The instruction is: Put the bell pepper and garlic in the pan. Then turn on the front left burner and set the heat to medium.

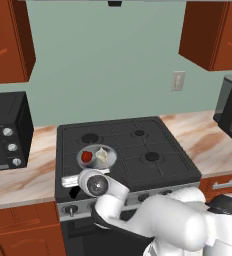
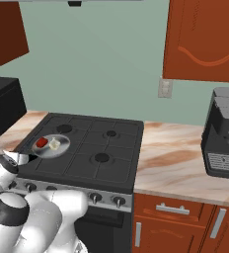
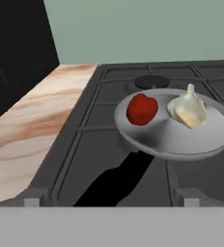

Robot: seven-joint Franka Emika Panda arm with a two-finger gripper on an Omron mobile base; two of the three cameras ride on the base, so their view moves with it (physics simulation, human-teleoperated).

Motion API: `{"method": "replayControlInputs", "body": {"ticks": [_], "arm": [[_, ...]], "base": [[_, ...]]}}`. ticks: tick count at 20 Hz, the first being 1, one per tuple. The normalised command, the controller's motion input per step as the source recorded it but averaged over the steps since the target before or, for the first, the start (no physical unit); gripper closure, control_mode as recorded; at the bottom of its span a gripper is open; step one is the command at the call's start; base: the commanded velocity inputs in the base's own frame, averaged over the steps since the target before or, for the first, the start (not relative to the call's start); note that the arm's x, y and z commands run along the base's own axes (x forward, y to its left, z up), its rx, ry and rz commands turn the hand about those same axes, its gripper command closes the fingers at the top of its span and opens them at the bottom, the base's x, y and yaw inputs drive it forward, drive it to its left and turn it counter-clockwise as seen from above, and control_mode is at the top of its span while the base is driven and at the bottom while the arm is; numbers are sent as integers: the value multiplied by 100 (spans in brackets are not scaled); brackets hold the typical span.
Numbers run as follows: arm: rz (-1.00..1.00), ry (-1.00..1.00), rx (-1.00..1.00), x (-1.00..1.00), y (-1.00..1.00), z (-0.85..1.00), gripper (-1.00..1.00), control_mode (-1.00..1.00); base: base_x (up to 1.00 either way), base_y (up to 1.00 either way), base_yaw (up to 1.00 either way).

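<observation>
Pepper and garlic are both in the pan, knobs are up next

The pan point(image 3: 201, 140) sits over the front left burner of the stove point(image 1: 153, 142), with the bell pepper point(image 3: 142, 109) and garlic point(image 3: 187, 109) side by side inside, near but not quite touching. The tool's tips point(image 3: 32, 201) are spread wide, holding nothing, hanging at the stove's front left corner above the black handle point(image 3: 121, 176). I'd guess the front left knob point(image 1: 71, 209) is stiff and small, so pinch it square across the sides and twist gently; medium looks easy to overshoot
</observation>
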Motion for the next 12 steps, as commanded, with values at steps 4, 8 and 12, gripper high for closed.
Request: {"method": "replayControlInputs", "body": {"ticks": [4, 8, 12], "arm": [[4, -18, 6, -30, 25, 0, -100, -100], [4, -15, 1, -39, 26, 0, -100, -100], [3, -12, 0, -44, 28, 0, -100, -100]], "base": [[0, 0, 0], [0, 0, 0], [0, 0, 0]]}}
